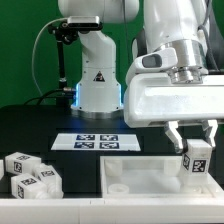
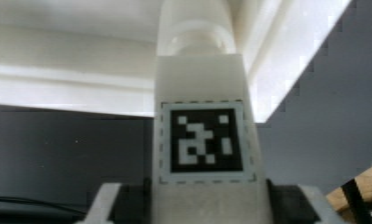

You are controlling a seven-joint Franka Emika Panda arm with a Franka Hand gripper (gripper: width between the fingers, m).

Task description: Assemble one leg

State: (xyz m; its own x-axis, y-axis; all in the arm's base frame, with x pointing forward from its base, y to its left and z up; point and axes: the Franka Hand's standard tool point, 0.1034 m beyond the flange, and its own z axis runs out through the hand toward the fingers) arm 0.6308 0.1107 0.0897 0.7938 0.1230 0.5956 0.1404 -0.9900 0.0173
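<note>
My gripper (image 1: pixel 192 139) is shut on a leg (image 1: pixel 197 157), a small white block with black-and-white tags, and holds it upright just above the right corner of the large flat white panel (image 1: pixel 140 177). In the wrist view the leg (image 2: pixel 208 120) runs straight out between my fingers (image 2: pixel 115 204), its tagged face toward the camera and its rounded far end over the panel's raised rim (image 2: pixel 94 60). Three more legs (image 1: pixel 28 172) lie in a cluster at the front of the exterior view's left.
The marker board (image 1: pixel 97 142) lies flat on the black table behind the panel. The arm's white base (image 1: pixel 98 85) with a blue light ring stands behind it. A light wooden edge (image 2: pixel 364 190) shows at the wrist view's border.
</note>
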